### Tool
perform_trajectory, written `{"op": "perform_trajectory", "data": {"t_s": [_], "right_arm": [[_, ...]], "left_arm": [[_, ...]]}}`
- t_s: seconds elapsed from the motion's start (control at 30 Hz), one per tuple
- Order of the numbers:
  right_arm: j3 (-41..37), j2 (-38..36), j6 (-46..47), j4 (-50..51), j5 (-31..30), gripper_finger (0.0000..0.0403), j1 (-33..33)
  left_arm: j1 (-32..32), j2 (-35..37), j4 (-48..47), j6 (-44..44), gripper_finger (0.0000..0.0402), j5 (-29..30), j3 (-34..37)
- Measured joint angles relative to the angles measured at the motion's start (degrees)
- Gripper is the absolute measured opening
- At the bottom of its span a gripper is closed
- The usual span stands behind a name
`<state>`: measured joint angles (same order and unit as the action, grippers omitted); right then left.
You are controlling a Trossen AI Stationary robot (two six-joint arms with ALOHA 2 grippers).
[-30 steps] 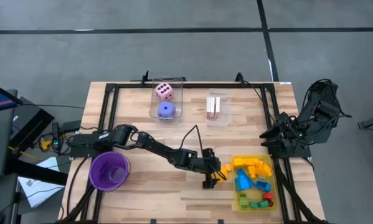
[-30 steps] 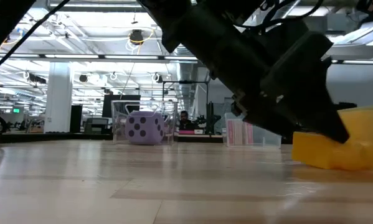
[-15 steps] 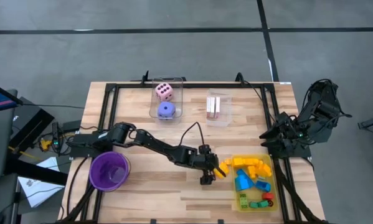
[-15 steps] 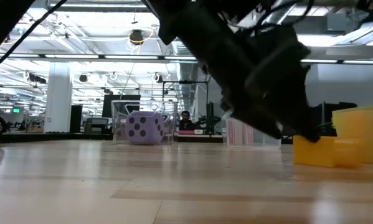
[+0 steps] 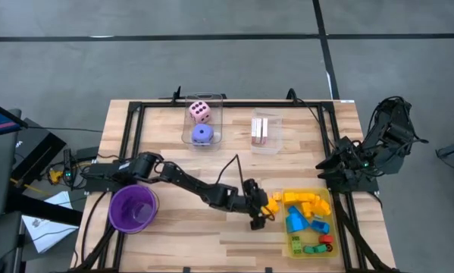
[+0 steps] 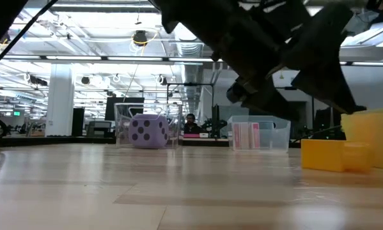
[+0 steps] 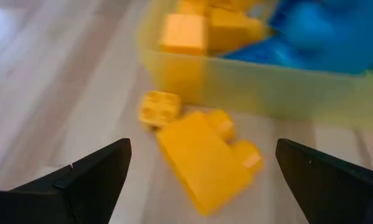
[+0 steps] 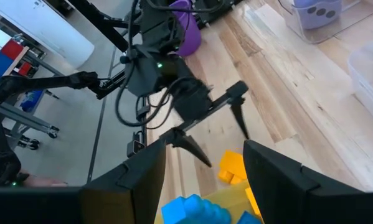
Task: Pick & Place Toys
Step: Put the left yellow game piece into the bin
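in the left wrist view the left gripper (image 7: pixel 202 180) has its fingers (image 7: pixel 86 177) spread wide; a yellow block (image 7: pixel 208 158) lies on the table between them, untouched, just beside the yellow tray (image 7: pixel 248 87) at centre frame; the right gripper (image 5: pixel 340 163) waits at the table's right edge, fingers partly apart

We see the tray (image 5: pixel 327 235) at the table's (image 5: pixel 173 235) front right, blocks (image 5: pixel 306 205) inside it. One block (image 5: pixel 271 206) lies just left of the tray, perhaps touching it. Two boxes (image 5: pixel 205 120) (image 5: pixel 265 131) stand well behind; the cup (image 5: pixel 133 208) sits far left.
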<state>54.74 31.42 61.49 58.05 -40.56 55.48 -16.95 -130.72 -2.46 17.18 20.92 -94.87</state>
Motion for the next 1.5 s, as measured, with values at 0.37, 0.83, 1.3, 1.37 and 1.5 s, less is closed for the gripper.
{"op": "perform_trajectory", "data": {"t_s": [0.37, 0.83, 1.3, 1.37, 1.5], "right_arm": [[0.0, 0.0, -0.5, 0.6, 0.0, 0.0207, 0.0], [0.0, 0.0, -0.6, 1.1, 0.0, 0.0207, 0.0], [0.0, 0.0, -0.2, 1.0, -0.2, 0.0207, 0.0], [0.0, 0.0, -0.3, 1.0, -0.2, 0.0207, 0.0], [0.0, 0.0, -0.4, 1.0, -0.2, 0.0207, 0.0]], "left_arm": [[0.1, -2.6, 4.9, 3.0, 0.0397, 2.6, 0.0], [1.9, -3.3, 0.4, 1.2, 0.0397, 1.2, -0.1], [2.7, -0.3, -11.3, -0.9, 0.0397, 0.7, 0.0], [2.8, 0.4, -13.5, -1.0, 0.0397, 0.8, 0.0], [2.9, 1.0, -15.0, -0.6, 0.0397, 0.7, 0.0]]}}
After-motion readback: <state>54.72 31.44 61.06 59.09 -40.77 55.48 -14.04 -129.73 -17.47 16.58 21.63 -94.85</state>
